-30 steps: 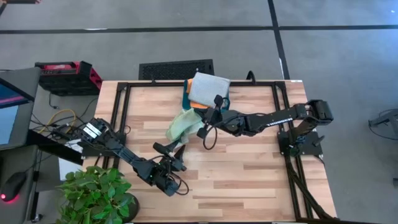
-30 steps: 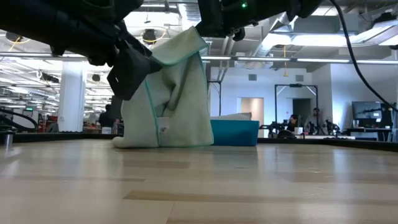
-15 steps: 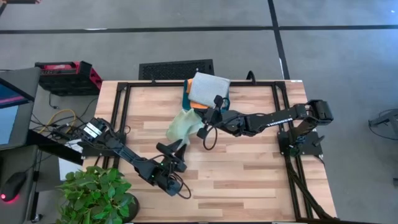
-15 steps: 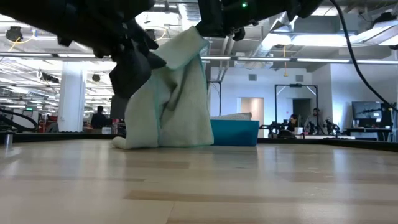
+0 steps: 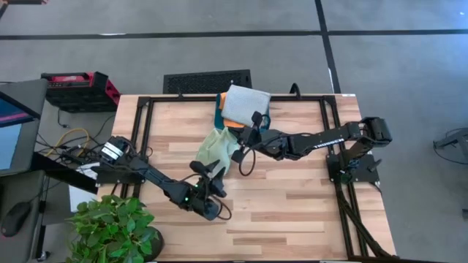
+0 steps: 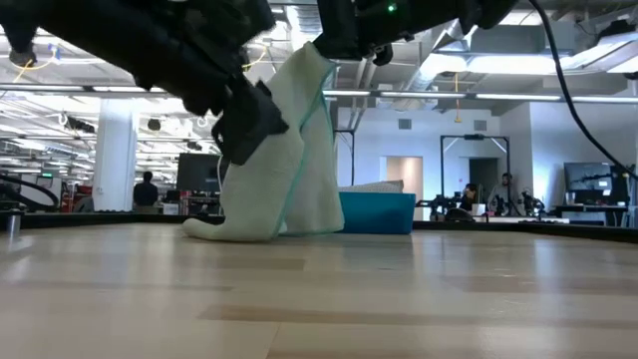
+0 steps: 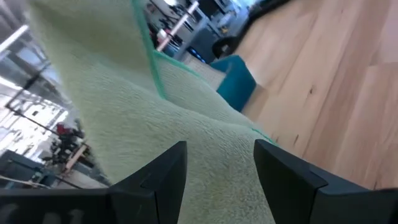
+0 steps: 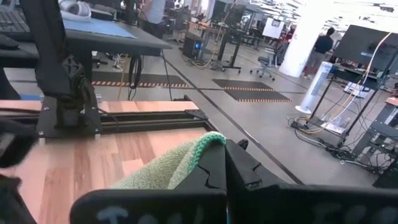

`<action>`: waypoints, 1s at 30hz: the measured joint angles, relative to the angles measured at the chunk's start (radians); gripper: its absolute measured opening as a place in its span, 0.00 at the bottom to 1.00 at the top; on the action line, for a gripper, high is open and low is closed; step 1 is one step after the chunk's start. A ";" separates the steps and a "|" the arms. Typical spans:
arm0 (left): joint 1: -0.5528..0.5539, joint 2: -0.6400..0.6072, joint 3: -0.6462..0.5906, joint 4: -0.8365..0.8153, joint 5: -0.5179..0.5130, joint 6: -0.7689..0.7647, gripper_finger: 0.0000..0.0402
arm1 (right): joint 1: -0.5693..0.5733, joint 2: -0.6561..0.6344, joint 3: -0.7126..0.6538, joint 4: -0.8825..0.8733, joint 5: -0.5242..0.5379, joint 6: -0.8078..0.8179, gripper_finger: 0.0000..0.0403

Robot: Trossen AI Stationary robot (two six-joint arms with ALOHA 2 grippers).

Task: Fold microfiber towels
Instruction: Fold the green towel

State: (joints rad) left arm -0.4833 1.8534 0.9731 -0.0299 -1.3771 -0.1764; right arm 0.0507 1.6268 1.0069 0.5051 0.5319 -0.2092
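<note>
1. I see the wooden table (image 5: 292, 204) with a black frame around its edge; both arms reach in toward its middle.
2. My right arm stretches in from the right side. The right gripper (image 5: 245, 139) is clamped on the top edge of the green towel (image 5: 216, 148); in the right wrist view the fingers (image 8: 214, 171) press together with the green hem pinched between them.
3. My left arm comes in from the left side. The left gripper (image 5: 213, 174) sits at the towel's near side, jaws apart; in the left wrist view the fingers (image 7: 165, 171) stand spread with the green pile filling the view between them, and I cannot tell whether they touch it.
4. The green towel hangs from the right gripper, its lower end bunched on the table in the low view (image 6: 289, 170).
5. A grey towel (image 5: 245, 106) lies folded on the teal tray (image 5: 219, 117) at the far edge, with an orange towel (image 5: 232, 123) showing beneath it.
</note>
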 joint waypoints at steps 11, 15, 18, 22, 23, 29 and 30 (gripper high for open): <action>0.013 0.000 -0.001 -0.018 0.038 0.069 0.45 | -0.041 0.000 0.034 0.071 0.050 0.018 0.01; 0.006 0.000 0.000 -0.025 0.087 0.067 0.45 | -0.046 0.000 0.111 0.005 0.047 -0.012 0.01; 0.013 0.000 0.000 -0.025 0.090 -0.023 0.45 | -0.045 0.000 0.160 -0.025 0.046 -0.024 0.01; 0.035 0.000 0.000 -0.044 0.090 -0.089 0.45 | -0.045 0.000 0.198 -0.031 0.046 -0.066 0.01; 0.040 0.000 -0.001 -0.051 0.090 -0.089 0.45 | -0.045 0.000 0.211 -0.038 0.045 -0.084 0.01; 0.060 -0.003 0.000 -0.071 0.124 -0.072 0.45 | -0.045 -0.028 0.331 -0.261 -0.005 -0.136 0.01; 0.064 -0.003 0.000 -0.071 0.137 -0.087 0.45 | -0.046 -0.037 0.353 -0.322 -0.012 -0.135 0.01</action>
State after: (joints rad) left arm -0.4190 1.8500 0.9730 -0.1011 -1.2406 -0.2636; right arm 0.0046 1.5900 1.3600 0.1832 0.5195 -0.3443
